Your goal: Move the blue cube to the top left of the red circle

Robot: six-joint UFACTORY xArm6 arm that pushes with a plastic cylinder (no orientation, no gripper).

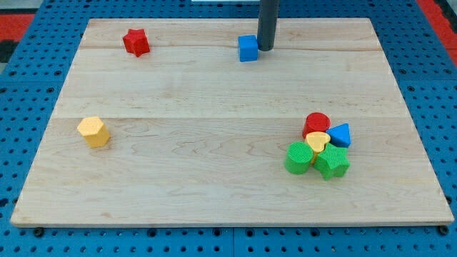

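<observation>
The blue cube (248, 48) sits near the view's top, a little right of centre, on the wooden board (214, 143). My tip (265, 49) stands right beside the cube's right side, touching or nearly touching it. The red circle (316, 123) is a red cylinder at the view's lower right, at the top of a tight cluster of blocks. It lies far below and to the right of the blue cube.
Packed around the red circle are a yellow heart (318, 140), a blue triangle (340, 135), a green cylinder (298, 158) and a green star-like block (332, 163). A red star block (136, 42) lies top left. A yellow hexagon (93, 132) lies left.
</observation>
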